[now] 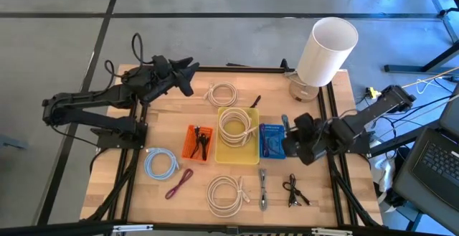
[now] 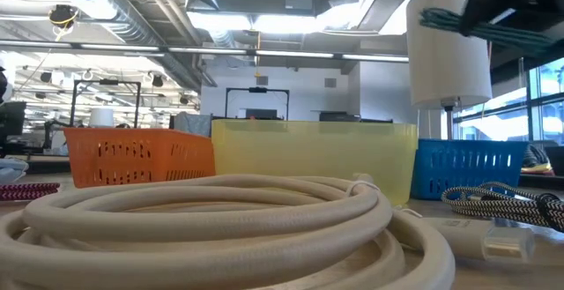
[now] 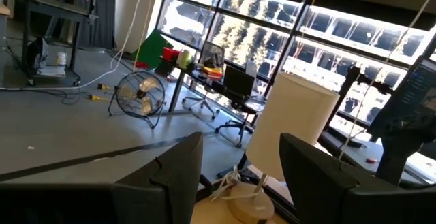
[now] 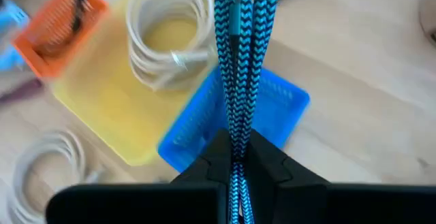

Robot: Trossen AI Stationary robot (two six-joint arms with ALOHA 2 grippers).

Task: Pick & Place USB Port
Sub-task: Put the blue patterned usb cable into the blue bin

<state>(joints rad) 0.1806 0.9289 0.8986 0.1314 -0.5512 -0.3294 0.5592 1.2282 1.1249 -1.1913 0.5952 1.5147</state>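
Note:
A blue-and-black braided USB cable (image 4: pixel 240 60), bundled in several strands, is raised above the blue basket (image 4: pixel 204 125) with my right gripper (image 4: pixel 235 152) shut on it. In the low view the bundle (image 2: pixel 463 24) shows high above the baskets' rims. In the high view my right gripper (image 1: pixel 295 134) stands over the right edge of the blue basket (image 1: pixel 271 141). My left gripper (image 3: pixel 242 183) is open with nothing between its fingers; it is raised at the table's far left (image 1: pixel 188 74) and points level toward the lamp. My right gripper pinches the cable bundle (image 4: pixel 237 139) between its two fingers, several strands side by side. The fingers slant down from the table's right side and lie along the strands. The bundle is lifted clear of the basket, its free part reaching out past the fingertips.
A yellow basket (image 1: pixel 238 137) holds a white coil, and an orange basket (image 1: pixel 199 143) stands to its left. Loose on the table lie white coils (image 1: pixel 228 194), a light blue cable (image 1: pixel 159 164), a maroon cable (image 1: pixel 179 183) and black cables (image 1: pixel 294 190). A white lamp (image 1: pixel 326 49) stands far right.

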